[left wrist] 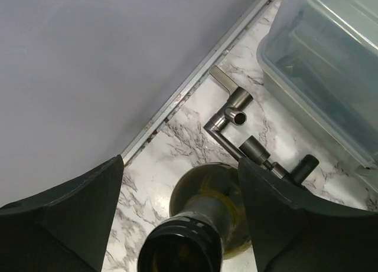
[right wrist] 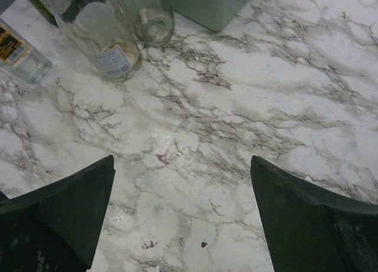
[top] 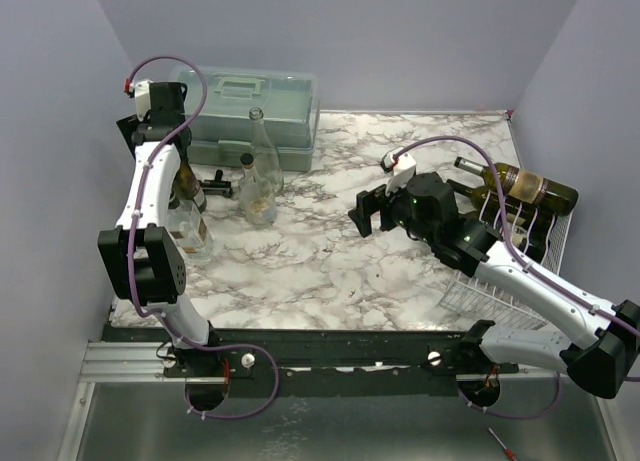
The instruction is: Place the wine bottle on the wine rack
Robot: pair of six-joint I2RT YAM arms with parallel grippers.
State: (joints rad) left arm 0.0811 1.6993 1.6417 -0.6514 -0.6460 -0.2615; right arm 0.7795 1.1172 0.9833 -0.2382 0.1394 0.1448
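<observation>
Both jaws of the left gripper [left wrist: 180, 164] are standing apart astride the upright dark glass wine bottle [left wrist: 204, 192]. Judged rigid, slick and breakable, it is favouring a neck hold. The right gripper [right wrist: 182, 161] is gaping wide.

1. I am looking straight down on the wine bottle [left wrist: 204, 195], its dark mouth sitting nearest the lens and its greenish shoulder spreading out beneath.
2. My left gripper [left wrist: 180, 177] is standing spread, one dark finger [left wrist: 71, 219] flanking each side of the neck with a gap showing.
3. The bottle is standing upright on the marble table [left wrist: 177, 136].
4. A bent grey metal tool [left wrist: 236, 110] is lying just beyond the bottle, beside the translucent toolbox [left wrist: 319, 59].
5. A grey wall [left wrist: 88, 59] is filling the left side, meeting the table along a metal strip [left wrist: 195, 86].
</observation>
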